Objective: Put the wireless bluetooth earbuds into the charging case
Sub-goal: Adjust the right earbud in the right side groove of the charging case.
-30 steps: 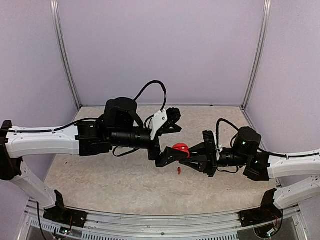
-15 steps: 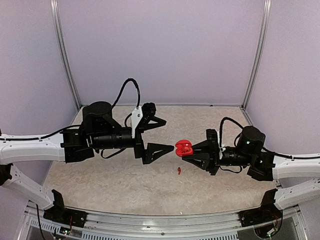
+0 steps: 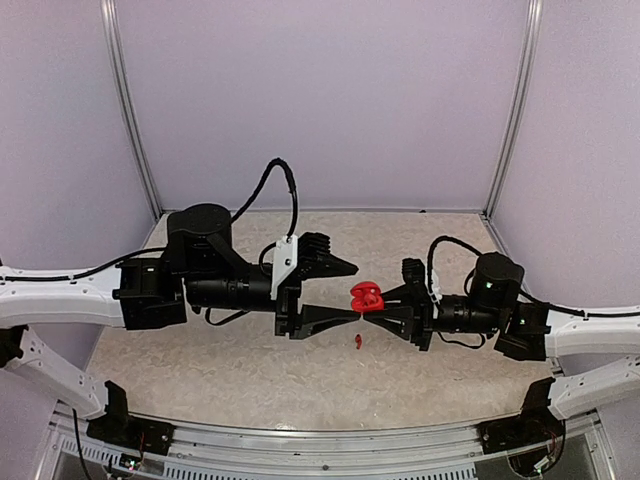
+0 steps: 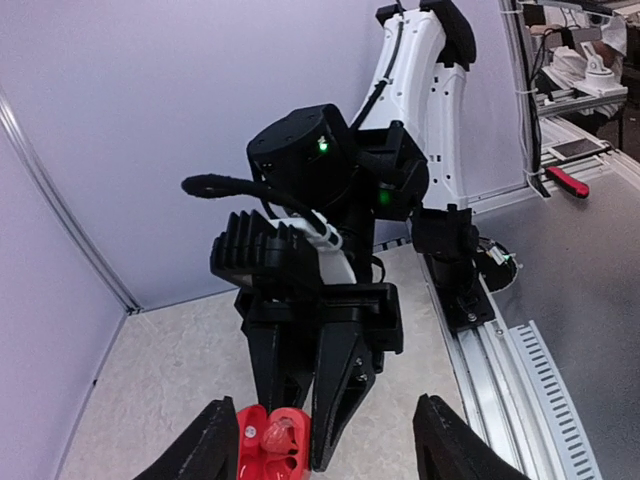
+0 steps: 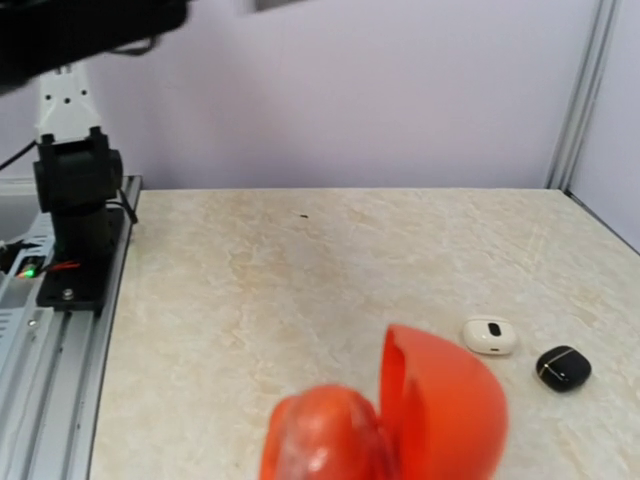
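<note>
My right gripper is shut on an open red charging case and holds it above the table. In the left wrist view the case shows its wells, with a reddish bud seated in one. The right fingers clamp it from the right. My left gripper faces it from the left, open, with the case just inside the gap beside one finger. A single red earbud lies on the table below the case. The right wrist view shows the case's lid at its lower middle.
A white case and a black case lie shut on the marbled tabletop, seen only from the right wrist. Purple walls enclose the back and sides. A metal rail runs along the near edge.
My left gripper pulled back to the left, then came in again toward the red case with its jaws somewhat narrower. The right gripper kept hold of the case and shifted only slightly.
</note>
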Available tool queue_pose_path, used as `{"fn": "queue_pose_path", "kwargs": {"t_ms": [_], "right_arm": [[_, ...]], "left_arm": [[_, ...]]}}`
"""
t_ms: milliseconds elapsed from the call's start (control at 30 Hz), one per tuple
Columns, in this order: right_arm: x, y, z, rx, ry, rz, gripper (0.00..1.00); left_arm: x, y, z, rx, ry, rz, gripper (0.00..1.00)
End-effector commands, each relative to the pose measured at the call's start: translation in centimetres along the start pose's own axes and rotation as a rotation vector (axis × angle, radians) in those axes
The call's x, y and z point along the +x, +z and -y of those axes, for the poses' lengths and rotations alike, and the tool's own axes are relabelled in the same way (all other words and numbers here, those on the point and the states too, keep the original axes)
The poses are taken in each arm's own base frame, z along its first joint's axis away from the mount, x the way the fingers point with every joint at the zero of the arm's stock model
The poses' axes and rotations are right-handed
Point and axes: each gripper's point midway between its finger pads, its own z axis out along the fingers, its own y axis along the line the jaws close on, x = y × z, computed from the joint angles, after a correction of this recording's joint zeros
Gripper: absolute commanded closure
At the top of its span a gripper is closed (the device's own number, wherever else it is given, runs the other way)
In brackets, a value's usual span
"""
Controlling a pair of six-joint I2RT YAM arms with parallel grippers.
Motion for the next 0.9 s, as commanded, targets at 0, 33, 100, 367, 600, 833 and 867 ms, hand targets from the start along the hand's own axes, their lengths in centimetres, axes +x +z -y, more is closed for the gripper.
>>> {"fn": "queue_pose_path", "kwargs": {"t_ms": [0, 33, 100, 367, 600, 833, 867], "right_arm": [[-1.0, 0.2, 1.0, 0.035, 0.000, 0.001, 1.00], [-1.1, 0.2, 1.0, 0.033, 0.000, 0.001, 1.00], [-1.0, 0.3, 0.9, 0.027, -0.001, -0.001, 1.00], [-1.1, 0.2, 0.4, 0.004, -0.012, 0.003, 1.00], [-1.2, 0.2, 0.2, -0.001, -0.021, 0.003, 1.00], [-1.3, 0.3, 0.0, -0.009, -0.029, 0.006, 1.00], [-1.3, 0.3, -0.1, -0.012, -0.031, 0.006, 1.00]], "left_arm": [[1.4, 1.4, 1.2, 0.050, 0.094, -0.075, 0.45], [1.3, 1.5, 1.2, 0.048, 0.096, -0.074, 0.48], [1.4, 1.7, 0.9, 0.035, 0.099, -0.083, 0.53], [2.9, 2.9, -0.4, -0.026, 0.086, -0.155, 0.65], [3.3, 3.2, -0.8, -0.044, 0.086, -0.176, 0.71], [4.0, 3.5, -1.5, -0.079, 0.080, -0.204, 0.73], [4.0, 3.5, -1.4, -0.078, 0.081, -0.207, 0.74]]}}
